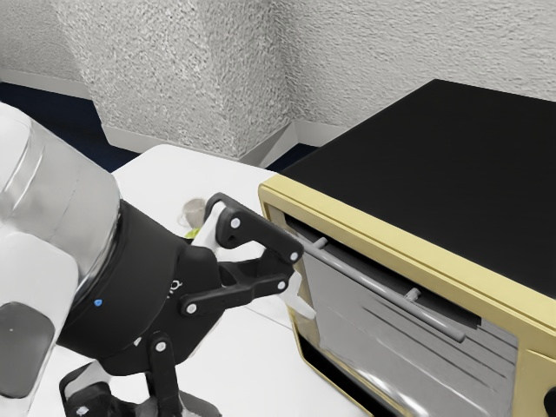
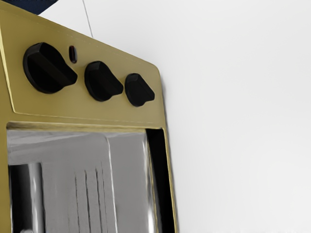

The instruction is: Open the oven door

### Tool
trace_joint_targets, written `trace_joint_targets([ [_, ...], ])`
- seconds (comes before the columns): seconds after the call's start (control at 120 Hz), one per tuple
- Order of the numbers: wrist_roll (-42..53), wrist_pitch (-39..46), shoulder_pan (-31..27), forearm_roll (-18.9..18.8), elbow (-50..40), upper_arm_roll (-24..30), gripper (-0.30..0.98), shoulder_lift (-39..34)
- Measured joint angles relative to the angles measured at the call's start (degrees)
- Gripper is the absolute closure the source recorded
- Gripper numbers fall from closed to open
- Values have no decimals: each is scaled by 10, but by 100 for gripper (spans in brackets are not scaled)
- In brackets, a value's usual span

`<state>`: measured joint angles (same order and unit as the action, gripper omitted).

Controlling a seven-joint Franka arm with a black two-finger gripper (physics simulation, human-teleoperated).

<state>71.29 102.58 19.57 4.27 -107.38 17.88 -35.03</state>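
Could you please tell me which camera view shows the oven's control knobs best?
The wrist view: all three black knobs appear whole there, in a row on the yellow control panel. In the exterior view, part of one dark knob appears, cut off at the exterior view's right edge.

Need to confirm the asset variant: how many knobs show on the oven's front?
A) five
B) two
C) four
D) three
D: the wrist view shows three black knobs in a row on the yellow front of the oven.
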Motion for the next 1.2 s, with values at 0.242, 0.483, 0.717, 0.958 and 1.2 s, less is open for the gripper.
trace_joint_targets([
  [0.242, 36, 25, -15, 5, 7, -65, 0, 62],
  [0.483, 48, 95, -15, 3, -76, -72, 0, 22],
  [0.717, 55, 145, -16, -12, -76, -73, 0, 57],
  [0.958, 60, 170, -16, -15, -73, -73, 0, 85],
  [1.2, 63, 182, -16, -16, -79, -73, 0, 92],
])
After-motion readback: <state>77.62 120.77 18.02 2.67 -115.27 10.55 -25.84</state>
